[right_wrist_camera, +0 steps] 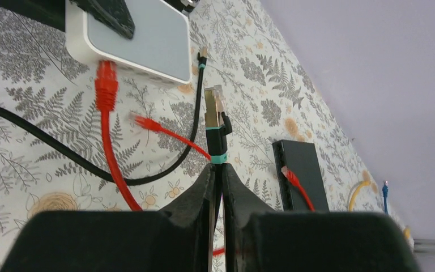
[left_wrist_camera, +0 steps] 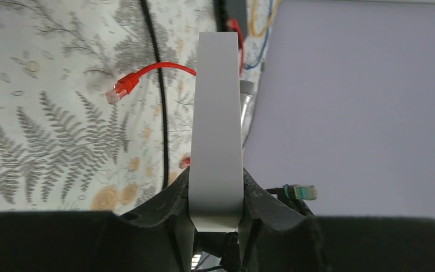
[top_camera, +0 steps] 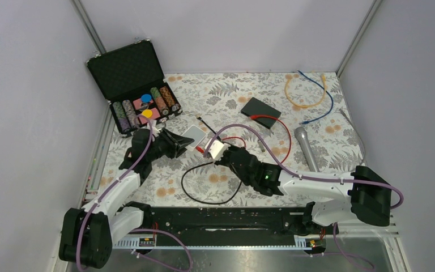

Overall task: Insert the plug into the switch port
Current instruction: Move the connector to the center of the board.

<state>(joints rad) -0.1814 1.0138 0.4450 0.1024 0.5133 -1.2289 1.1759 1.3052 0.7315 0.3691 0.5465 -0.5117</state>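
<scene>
Top view: left gripper [top_camera: 188,141] and right gripper [top_camera: 225,154] meet mid-table, and the plug is too small to make out there. Left wrist view: switch [left_wrist_camera: 218,113] seen edge-on, clamped between the left fingers, jaws part-open to its thickness. Right wrist view: black plug [right_wrist_camera: 215,110] with a teal band, pinched upright in nearly closed jaws. Its tip is apart from the switch, which lies far-left of it. A red cable [right_wrist_camera: 106,85] is seated in the switch's near edge.
</scene>
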